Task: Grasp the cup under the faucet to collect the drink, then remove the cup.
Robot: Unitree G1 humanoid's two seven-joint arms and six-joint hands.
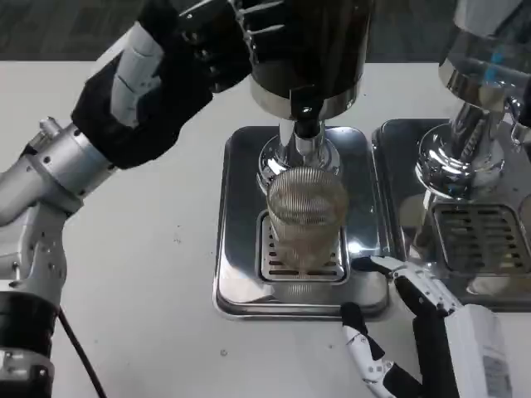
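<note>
while cup (pixel 306 217) sits under faucet (pixel 307 133), contents unclear | left robot hand (pixel 217 37) reaches toward dispenser (pixel 311 50) | right robot hand (pixel 415 332) released

Silver forearms (pixel 58 166), white-and-black fingers (pixel 365 344).

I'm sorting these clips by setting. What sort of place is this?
Probably a drink-dispensing station set up on a white table, perhaps a lab mock-up of a cafe counter: two dispensers, each on a steel drip tray with a grille, and a ribbed clear cup under the faucet.
</note>
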